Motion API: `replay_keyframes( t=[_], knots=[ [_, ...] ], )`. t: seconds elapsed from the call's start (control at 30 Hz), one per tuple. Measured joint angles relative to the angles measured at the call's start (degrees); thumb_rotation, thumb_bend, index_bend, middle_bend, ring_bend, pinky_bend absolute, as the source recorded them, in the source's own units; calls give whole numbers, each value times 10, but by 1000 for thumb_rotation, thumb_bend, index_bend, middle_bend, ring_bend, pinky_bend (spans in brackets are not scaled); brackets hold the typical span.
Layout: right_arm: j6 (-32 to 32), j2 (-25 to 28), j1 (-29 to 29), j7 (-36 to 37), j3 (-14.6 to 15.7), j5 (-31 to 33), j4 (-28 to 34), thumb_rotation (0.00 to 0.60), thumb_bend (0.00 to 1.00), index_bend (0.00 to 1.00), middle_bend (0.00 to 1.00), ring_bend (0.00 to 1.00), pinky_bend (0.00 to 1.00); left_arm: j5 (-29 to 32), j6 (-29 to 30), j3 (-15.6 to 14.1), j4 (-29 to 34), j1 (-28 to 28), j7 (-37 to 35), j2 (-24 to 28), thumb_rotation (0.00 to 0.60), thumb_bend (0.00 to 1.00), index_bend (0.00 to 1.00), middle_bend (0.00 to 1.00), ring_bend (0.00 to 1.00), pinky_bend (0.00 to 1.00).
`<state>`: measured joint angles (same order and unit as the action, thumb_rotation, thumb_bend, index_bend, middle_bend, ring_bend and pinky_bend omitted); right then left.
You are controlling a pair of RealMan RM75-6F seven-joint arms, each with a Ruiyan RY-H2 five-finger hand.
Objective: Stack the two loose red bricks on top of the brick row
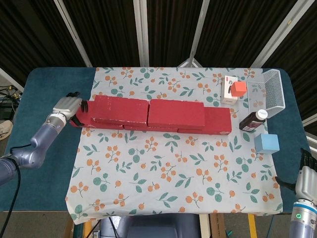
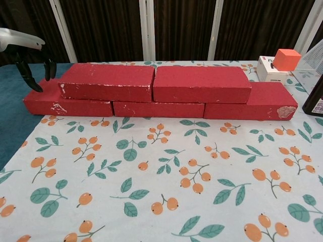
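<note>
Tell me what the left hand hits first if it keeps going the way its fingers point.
The left hand has its fingers pointing down at the left end of the bottom brick, so it would likely meet that brick's top first. Depth is unclear; the fingertips may already touch it.

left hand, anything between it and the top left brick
Nothing visible does. The left hand hangs over the left end of the bottom row, beside the top left brick, with only open air between its fingers and the brick's end face. It holds nothing.
</note>
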<state>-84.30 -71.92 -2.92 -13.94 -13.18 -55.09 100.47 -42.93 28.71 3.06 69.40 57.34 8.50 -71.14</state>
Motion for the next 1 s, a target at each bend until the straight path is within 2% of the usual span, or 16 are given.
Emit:
replay_keyframes(
  t=[0.07, 0.23, 0.37, 0.57, 0.77, 0.83, 1.0],
  knots=[
    [0, 0, 0, 0, 0, -1, 0, 600, 116, 36, 103, 94, 0, 0, 3, 2, 15, -5, -6, 15, 600, 1, 437, 395, 62, 30],
    [1, 1, 0, 1, 1, -2, 1, 600, 117, 36, 102, 94, 0, -5, 40, 12, 90, -42, -40, 73, 600, 1, 269, 174, 35, 32],
    [12, 5, -1, 11, 7, -15, 2, 600, 117, 36, 103, 80, 0, -47, 133, 10, 166, -105, -66, 115, 600, 1, 231, 81, 5, 33],
    [21, 15, -2, 29, 24, -61, 0, 600, 117, 36, 102, 36, 0, -160, 322, -16, 229, -230, -103, 128, 600, 1, 216, 65, 5, 33],
    [23, 26, 0, 47, 42, -114, -3, 600, 117, 36, 101, 31, 0, -293, 511, -55, 243, -370, -119, 87, 600, 1, 216, 81, 5, 33],
    [19, 28, 1, 53, 46, -125, -4, 600, 117, 36, 101, 31, 0, -324, 552, -65, 240, -405, -119, 62, 600, 4, 216, 87, 5, 33],
    [11, 38, 7, 66, 53, -144, -4, 600, 117, 36, 101, 30, 0, -350, 579, -76, 240, -433, -92, 36, 600, 7, 216, 101, 5, 33]
  ],
)
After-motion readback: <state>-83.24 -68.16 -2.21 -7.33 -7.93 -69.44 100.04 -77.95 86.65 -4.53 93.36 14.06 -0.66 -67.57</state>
